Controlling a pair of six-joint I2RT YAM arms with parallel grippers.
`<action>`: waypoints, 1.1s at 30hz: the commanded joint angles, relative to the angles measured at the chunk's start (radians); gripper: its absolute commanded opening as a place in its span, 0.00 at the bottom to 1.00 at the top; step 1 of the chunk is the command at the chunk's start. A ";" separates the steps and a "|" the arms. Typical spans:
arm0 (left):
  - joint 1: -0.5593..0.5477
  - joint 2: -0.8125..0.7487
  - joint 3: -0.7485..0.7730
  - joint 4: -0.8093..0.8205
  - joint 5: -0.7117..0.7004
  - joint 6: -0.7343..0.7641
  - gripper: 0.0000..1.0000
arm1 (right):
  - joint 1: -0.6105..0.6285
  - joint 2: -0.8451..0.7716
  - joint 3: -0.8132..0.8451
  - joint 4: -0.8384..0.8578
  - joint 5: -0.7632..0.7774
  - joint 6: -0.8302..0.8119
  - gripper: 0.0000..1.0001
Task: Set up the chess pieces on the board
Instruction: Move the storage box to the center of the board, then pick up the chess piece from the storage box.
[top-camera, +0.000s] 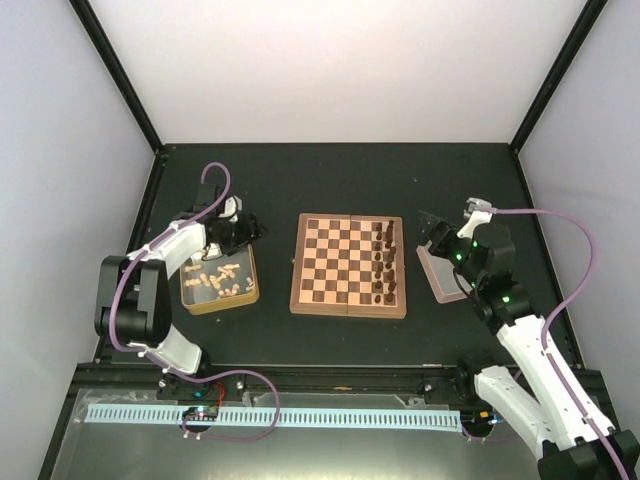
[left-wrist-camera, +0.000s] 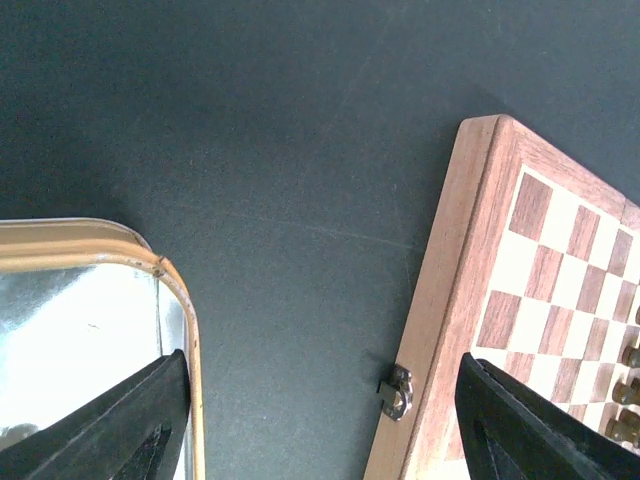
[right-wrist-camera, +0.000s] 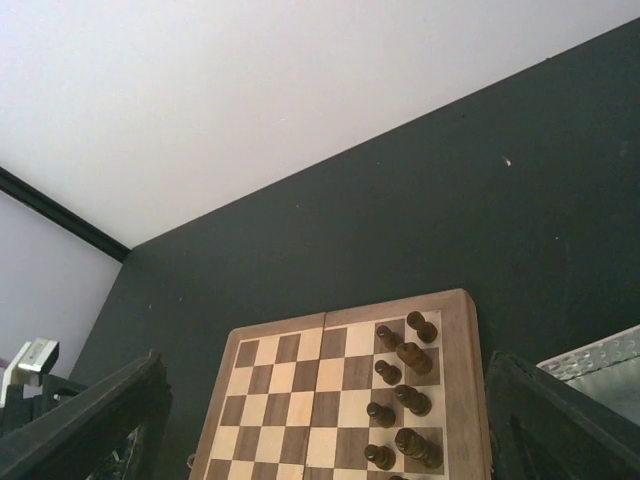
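The board (top-camera: 330, 265) lies mid-table, with dark brown chess pieces (top-camera: 385, 262) standing in its two right-hand columns. Pale cream chess pieces (top-camera: 222, 280) lie loose in a gold tin (top-camera: 254, 275) to the left. My left gripper (top-camera: 240, 232) hangs over the tin's far right corner, open and empty. In the left wrist view the left gripper (left-wrist-camera: 322, 400) straddles bare mat between the tin's rim (left-wrist-camera: 192, 340) and the board's edge (left-wrist-camera: 450, 300). My right gripper (top-camera: 432, 238) is open to the right of the board. From the right wrist, the right gripper (right-wrist-camera: 325, 400) looks at the dark pieces (right-wrist-camera: 400, 390).
A silver-grey tray (top-camera: 447, 272) lies under the right gripper, its corner (right-wrist-camera: 600, 360) showing in the right wrist view. A small metal latch (left-wrist-camera: 398, 392) sticks out of the board's left edge. Black frame posts and pale walls close off the mat.
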 joint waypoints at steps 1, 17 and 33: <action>-0.010 -0.065 0.019 -0.071 -0.102 0.029 0.74 | -0.006 0.015 0.011 0.032 0.002 -0.013 0.87; -0.007 -0.320 -0.177 -0.344 -0.564 -0.032 0.50 | -0.006 0.077 0.004 0.062 -0.093 0.019 0.85; 0.001 -0.236 -0.189 -0.281 -0.594 -0.020 0.22 | -0.006 0.036 0.009 0.020 -0.061 0.012 0.84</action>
